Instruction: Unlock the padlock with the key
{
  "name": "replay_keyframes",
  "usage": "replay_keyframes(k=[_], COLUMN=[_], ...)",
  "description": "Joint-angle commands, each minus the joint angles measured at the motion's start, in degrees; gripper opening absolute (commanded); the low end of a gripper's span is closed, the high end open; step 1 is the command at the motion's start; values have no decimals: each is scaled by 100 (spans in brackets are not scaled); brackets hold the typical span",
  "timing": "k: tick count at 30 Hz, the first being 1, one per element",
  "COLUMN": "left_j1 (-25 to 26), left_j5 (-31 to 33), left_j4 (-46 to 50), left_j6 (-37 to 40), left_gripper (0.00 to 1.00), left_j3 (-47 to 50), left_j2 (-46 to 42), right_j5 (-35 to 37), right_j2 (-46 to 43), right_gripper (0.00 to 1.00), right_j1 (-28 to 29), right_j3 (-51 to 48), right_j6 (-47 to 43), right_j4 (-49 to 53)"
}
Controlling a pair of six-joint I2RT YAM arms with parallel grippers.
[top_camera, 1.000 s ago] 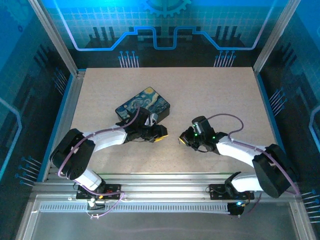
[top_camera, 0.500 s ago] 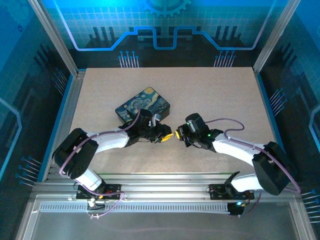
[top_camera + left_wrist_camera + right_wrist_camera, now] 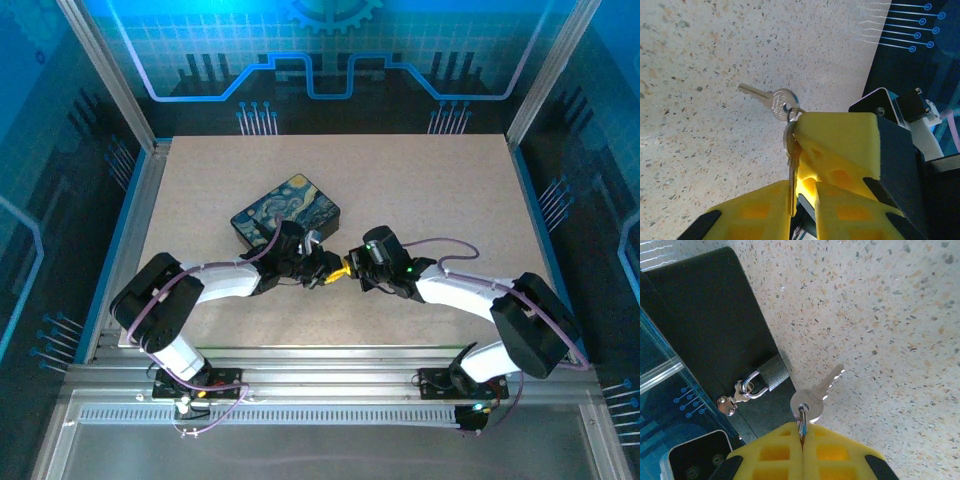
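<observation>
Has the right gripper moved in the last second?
Yes. In the top view the right gripper, holding the key, has shifted left toward the painted box, nearly meeting the left gripper.

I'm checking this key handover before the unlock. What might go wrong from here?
The right fingers pinch only the thin key ring; a tug might pull it free. The hanging key sits loosely between the left fingers and may twist when clamped. The other key sticks out sideways and could snag near the padlock on the box.
</observation>
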State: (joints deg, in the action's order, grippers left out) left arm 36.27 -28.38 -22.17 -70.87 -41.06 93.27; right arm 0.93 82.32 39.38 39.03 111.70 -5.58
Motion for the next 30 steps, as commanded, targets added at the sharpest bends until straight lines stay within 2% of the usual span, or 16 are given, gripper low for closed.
replay_keyframes(k=[1, 4, 8, 10, 13, 15, 17, 19, 20, 22, 24, 26, 28, 30], left_j1=[-30, -139, -413, -567, -741, -788, -805, -833, -864, -939, -1006, -1029, -1029, -1027], left_j5=[-126, -131, -148, -269, -790, -1129, -1201, -1307, -1375, -1525, -1721, -1911, -2082, -2167], left_j4=[-169, -167, 129, 342, 747, 1481, 2292, 2930, 3192, 3614, 3902, 4173, 4312, 4490], left_j6=[-123, -72, 330, 643, 1371, 2236, 3092, 3782, 4071, 4548, 4873, 5189, 5434, 5653], left_gripper=[17, 12, 0, 0, 0, 0, 0, 0, 0, 0, 0, 0, 0, 0], left_j3=[93, 113, 98, 56, -211, -566, -912, -1199, -1328, -1589, -1779, -1966, -2091, -2234], left_j2=[136, 152, 99, 85, 144, 173, 141, 138, 155, 220, 308, 349, 332, 327], right_j5=[-52, -92, -119, -95, 63, 155, 182, 53, -251, -1335, -2576, -3735, -4500, -4956], right_j2=[75, 40, -87, -190, -416, -608, -789, -905, -912, -819, -635, -491, -405, -340], right_gripper=[0, 0, 0, 2, 31, 51, 58, 57, 56, 52, 50, 47, 46, 46], right_j1=[70, 66, 46, 12, -101, -269, -536, -869, -1108, -1523, -1878, -2178, -2334, -2370], right_j3=[125, 84, -3, -20, 99, 114, 127, 158, 173, 195, 275, 316, 351, 439], right_j6=[107, 65, -139, -376, -1018, -1710, -2644, -3980, -4824, -6441, -7526, -8152, -8458, -8704], right_j4=[-153, -154, -88, 100, 796, 1138, 1423, 1468, 1313, 852, 759, 623, 506, 463])
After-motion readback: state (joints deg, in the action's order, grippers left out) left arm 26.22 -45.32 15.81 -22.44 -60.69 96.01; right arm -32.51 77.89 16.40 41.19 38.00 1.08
